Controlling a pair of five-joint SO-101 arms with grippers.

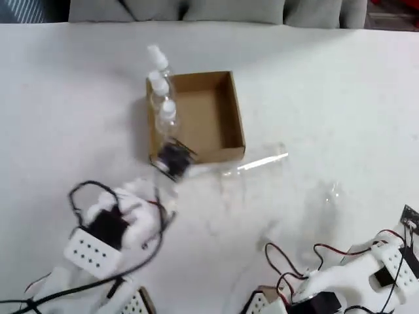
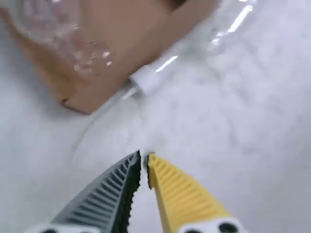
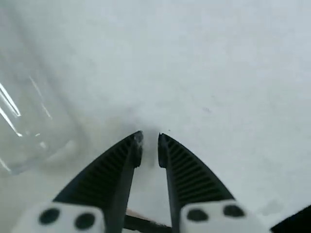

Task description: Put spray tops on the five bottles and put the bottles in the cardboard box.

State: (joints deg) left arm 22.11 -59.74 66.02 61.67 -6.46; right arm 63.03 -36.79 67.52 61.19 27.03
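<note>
Hard to make out: a faint clear bottle (image 1: 330, 193) is little more than glints on the white counter (image 1: 340, 98). It lies well off to the side of the left end effector (image 1: 171, 159). Beside the right end effector (image 3: 148, 138), a see-through bottle wall (image 3: 29, 126) is cut off at the frame edge.
Hidden: I cannot tell whether the upright bottles stand inside the box wall or just outside it.
Count, upright: three clear plastic bottles with white spray tops (image 1: 159, 85) stand in a row just beyond the left end effector.
Count, lying: one clear plastic bottle on its side (image 1: 255, 163) has its white neck end (image 2: 146, 80) just ahead of the left fingertips.
Box: one brown open-topped cardboard box (image 1: 203, 118) is directly ahead of the left end effector, with its near corner close.
Left end effector (image 2: 144, 158): the grey and yellow fingers are almost touching and hold nothing.
Right end effector: the black fingers are a narrow slit apart and hold nothing.
Open room: bare counter lies ahead of the right end effector.
</note>
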